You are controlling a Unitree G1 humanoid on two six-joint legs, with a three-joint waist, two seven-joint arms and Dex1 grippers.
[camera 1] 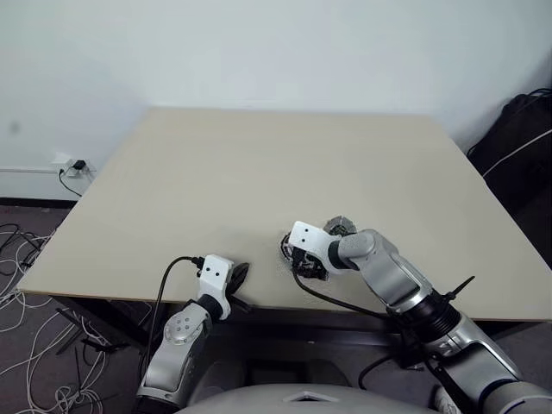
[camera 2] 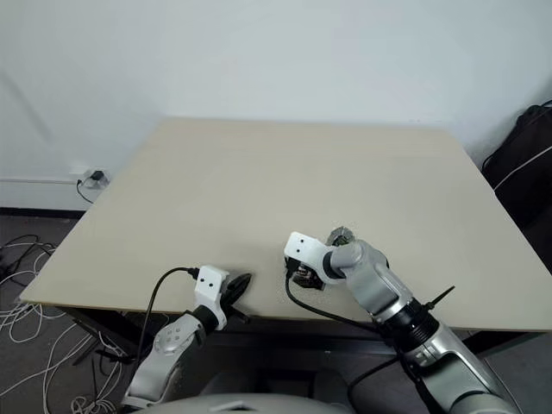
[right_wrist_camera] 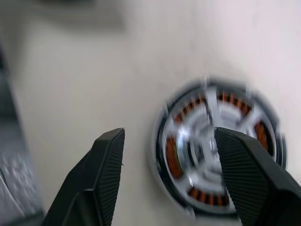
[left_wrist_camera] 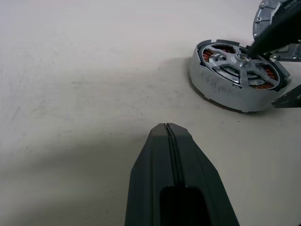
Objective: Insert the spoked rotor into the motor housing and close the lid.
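The motor housing [left_wrist_camera: 221, 89] lies flat near the table's front edge, with copper windings showing. The spoked rotor [left_wrist_camera: 237, 59] sits in its top. Just behind it, the ribbed silver lid [camera 1: 339, 227] leans tilted on the table. My right gripper [right_wrist_camera: 169, 134] hangs right over the housing, pointing steeply down, open with nothing between its fingers. One of its black fingers [left_wrist_camera: 275, 28] reaches to the rotor's hub. My left gripper [left_wrist_camera: 168, 126] is shut and empty, low over the table to the left of the housing, a short gap away.
The beige table [camera 1: 259, 172] stretches bare behind and to both sides. Its front edge runs just below both grippers. Cables lie on the floor at the left by a wall socket [camera 1: 73, 166]. A black bag [camera 1: 526, 147] stands at the far right.
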